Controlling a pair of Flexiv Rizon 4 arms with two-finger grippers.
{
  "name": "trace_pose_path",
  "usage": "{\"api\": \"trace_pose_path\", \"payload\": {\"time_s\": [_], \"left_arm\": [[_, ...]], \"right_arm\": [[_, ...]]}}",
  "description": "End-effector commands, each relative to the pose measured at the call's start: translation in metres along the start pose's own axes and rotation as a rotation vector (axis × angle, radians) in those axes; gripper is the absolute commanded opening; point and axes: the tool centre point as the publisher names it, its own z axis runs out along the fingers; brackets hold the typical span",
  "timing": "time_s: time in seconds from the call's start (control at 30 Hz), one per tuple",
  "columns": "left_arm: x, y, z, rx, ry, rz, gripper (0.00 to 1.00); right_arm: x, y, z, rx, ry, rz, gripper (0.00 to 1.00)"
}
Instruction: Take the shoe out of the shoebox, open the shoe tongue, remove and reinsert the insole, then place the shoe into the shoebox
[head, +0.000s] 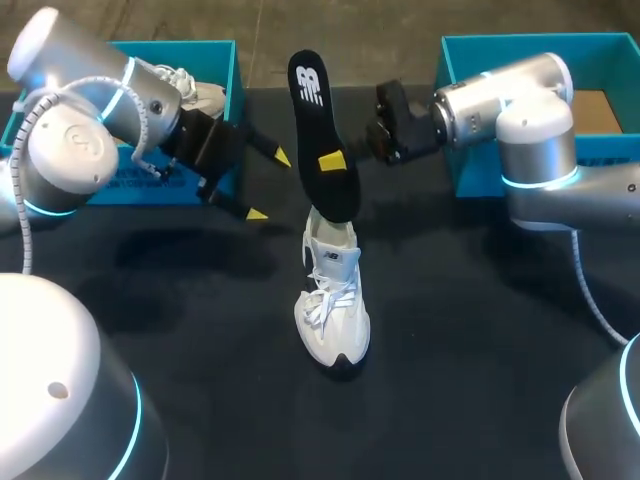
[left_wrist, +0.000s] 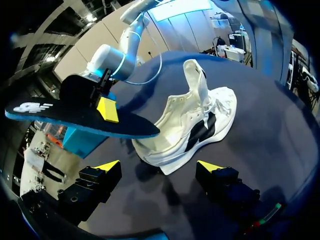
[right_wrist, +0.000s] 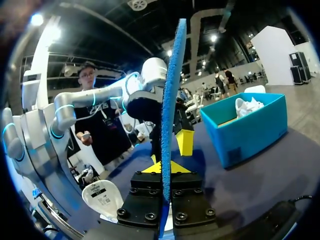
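A white shoe (head: 332, 300) (left_wrist: 195, 125) stands on the black table, toe toward the front edge, tongue (right_wrist: 102, 197) pulled up. My right gripper (head: 335, 160) (right_wrist: 165, 169) is shut on the black insole (head: 318, 140) (left_wrist: 75, 112) (right_wrist: 170, 110), gripping it near the middle. The insole hangs tilted, its lower end just over the shoe's heel opening; whether it touches there I cannot tell. My left gripper (head: 270, 185) (left_wrist: 159, 167) stands open to the left of the insole and holds nothing. From it the shoe lies ahead, between the lines of the two fingers.
A teal shoebox (head: 225, 60) (right_wrist: 250, 127) at the back left holds a second white shoe (head: 195, 90) (right_wrist: 247, 105). Another teal box (head: 600, 50) stands at the back right, behind my right arm. Black table surface (head: 470, 330) lies around the shoe.
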Motion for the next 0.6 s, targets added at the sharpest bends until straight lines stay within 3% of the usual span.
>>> {"api": "trace_pose_path", "payload": {"time_s": [0.03, 0.27, 0.6], "left_arm": [[-0.002, -0.007, 0.004, -0.022, 0.001, -0.003, 1.00], [-0.008, -0.020, 0.012, -0.002, 0.000, -0.017, 1.00], [-0.001, -0.018, 0.012, -0.012, 0.002, -0.023, 1.00]], "right_arm": [[-0.004, -0.003, 0.007, 0.004, 0.011, 0.003, 0.00], [-0.003, -0.005, 0.012, -0.006, 0.018, 0.002, 0.00], [0.003, -0.005, 0.014, -0.023, -0.012, 0.030, 0.00]]}}
